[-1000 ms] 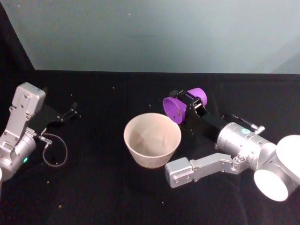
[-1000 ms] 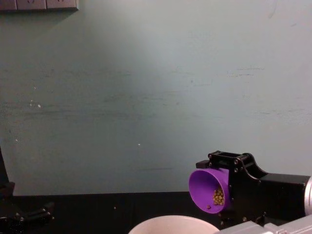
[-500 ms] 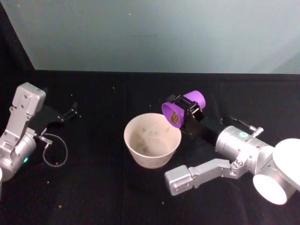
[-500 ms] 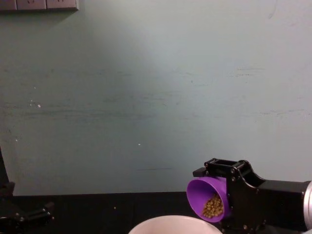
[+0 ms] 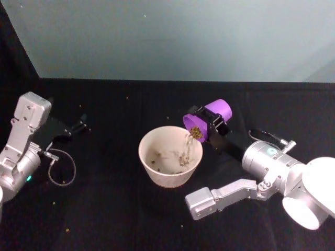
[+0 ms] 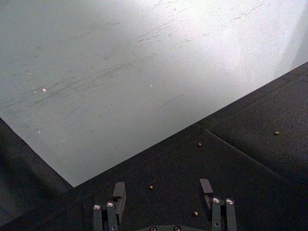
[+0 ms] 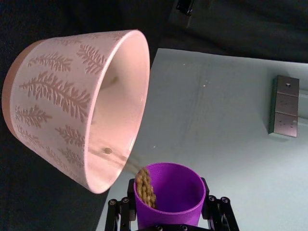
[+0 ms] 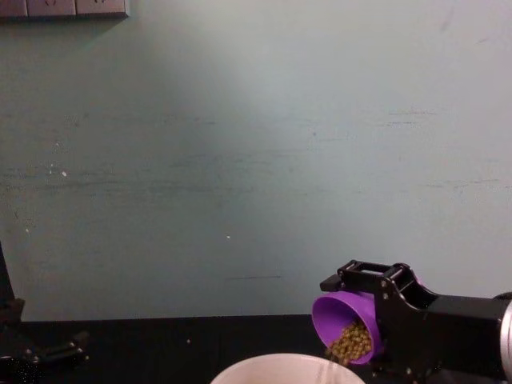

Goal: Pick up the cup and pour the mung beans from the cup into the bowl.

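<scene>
My right gripper (image 5: 211, 121) is shut on the purple cup (image 5: 215, 113), holding it tipped on its side just above the right rim of the bowl (image 5: 144, 147). Mung beans (image 5: 195, 133) pile at the cup's lip and fall in a thin stream into the bowl, where a scatter lies on the bottom. In the right wrist view the cup (image 7: 169, 190) sits between the fingers with beans (image 7: 145, 186) spilling towards the leaf-patterned bowl (image 7: 53, 96). The chest view shows the cup (image 8: 336, 311), the beans (image 8: 350, 344) and the bowl rim (image 8: 280, 362). My left gripper (image 5: 81, 124) rests open at the far left.
A black cloth covers the table (image 5: 115, 219), with a few stray beans (image 6: 150, 186) on it. A thin cable loop (image 5: 61, 168) lies by the left arm. A pale wall stands behind, with a socket plate (image 8: 64, 8) high up.
The right gripper has tilted the cup further over the bowl's rim. The beans slid to the lip and now stream out; a scatter has gathered in the bowl. The left arm stayed still.
</scene>
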Robot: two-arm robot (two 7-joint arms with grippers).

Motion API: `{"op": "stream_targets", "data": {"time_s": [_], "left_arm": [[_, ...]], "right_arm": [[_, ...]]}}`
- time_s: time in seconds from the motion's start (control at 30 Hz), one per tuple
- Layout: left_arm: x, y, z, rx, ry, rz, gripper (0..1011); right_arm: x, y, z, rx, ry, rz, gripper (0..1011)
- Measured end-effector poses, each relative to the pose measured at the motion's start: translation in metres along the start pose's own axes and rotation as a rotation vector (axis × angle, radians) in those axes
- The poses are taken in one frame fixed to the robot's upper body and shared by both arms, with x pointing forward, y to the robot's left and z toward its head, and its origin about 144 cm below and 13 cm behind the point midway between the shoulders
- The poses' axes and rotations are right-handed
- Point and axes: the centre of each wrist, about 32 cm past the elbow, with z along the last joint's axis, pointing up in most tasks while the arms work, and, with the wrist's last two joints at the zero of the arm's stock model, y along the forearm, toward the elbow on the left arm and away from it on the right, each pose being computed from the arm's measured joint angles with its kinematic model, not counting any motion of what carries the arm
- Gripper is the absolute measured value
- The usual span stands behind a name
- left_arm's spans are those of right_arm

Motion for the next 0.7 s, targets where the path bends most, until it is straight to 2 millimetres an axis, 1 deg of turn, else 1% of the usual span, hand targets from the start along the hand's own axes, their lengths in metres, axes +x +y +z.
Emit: {"op": "stream_targets", "data": {"time_s": [0.7], "left_arm": [[0.0, 0.0, 0.0, 0.0, 0.0, 0.0, 1000]], "right_arm": [[0.01, 0.0042, -0.0022, -0.005, -0.095, -0.003, 735]]}}
